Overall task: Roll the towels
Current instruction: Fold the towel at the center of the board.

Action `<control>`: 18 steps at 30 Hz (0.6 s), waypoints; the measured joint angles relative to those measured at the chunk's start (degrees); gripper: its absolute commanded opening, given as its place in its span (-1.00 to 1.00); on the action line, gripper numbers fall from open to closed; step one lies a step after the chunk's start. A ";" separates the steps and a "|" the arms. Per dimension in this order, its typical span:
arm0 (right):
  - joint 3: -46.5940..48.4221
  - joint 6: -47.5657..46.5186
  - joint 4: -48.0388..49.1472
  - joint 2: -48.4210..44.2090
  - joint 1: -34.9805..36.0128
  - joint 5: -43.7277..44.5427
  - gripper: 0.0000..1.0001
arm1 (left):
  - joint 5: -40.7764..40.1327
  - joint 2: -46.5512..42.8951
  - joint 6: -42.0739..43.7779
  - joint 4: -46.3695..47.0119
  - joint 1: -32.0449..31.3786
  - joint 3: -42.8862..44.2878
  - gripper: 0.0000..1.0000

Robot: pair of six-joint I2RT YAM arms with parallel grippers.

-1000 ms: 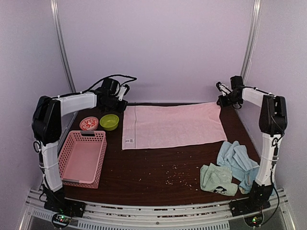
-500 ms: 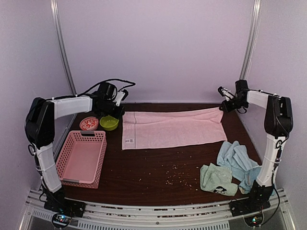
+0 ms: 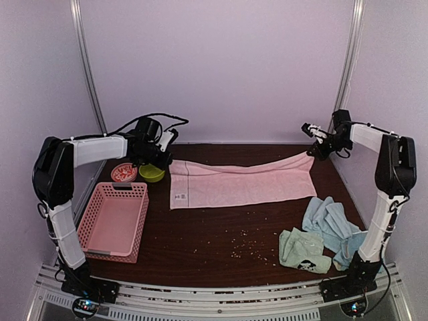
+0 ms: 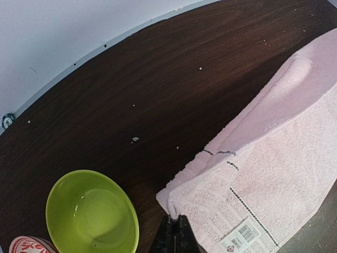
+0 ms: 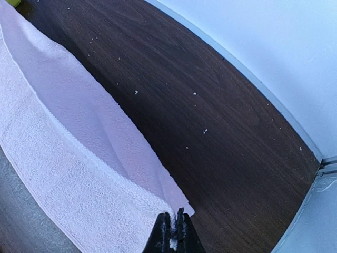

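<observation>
Overhead, one pink towel, far corners clenched in left claw and right claw; one mint towel.

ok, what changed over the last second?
Both jaws, shut on the far corners of the pink towel, held that edge up and drew it toward the near side; its middle sags. Basket, green bowl, blue towels and green towel stayed put.

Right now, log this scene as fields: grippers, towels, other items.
pink towel: unrolled, far edge raised, near part flat
left gripper: shut on its far left corner
right gripper: shut on its far right corner
light blue towels: crumpled, near right
mint green towel: crumpled beside them
left side: pink basket, green bowl, red dish
</observation>
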 measured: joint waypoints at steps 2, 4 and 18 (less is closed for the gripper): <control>0.09 -1.92 -0.04 -0.72 0.00 -0.04 -1.00 | 0.00 0.00 0.17 -0.33 0.00 0.04 -1.00; 0.57 -3.89 -0.24 -0.96 -0.02 -0.04 -1.00 | -0.02 0.00 0.37 -0.42 0.00 0.13 -1.00; -12.00 -11.65 5.70 -8.68 -0.04 2.16 -1.00 | 1.77 -0.26 1.70 -1.18 0.00 0.20 -1.00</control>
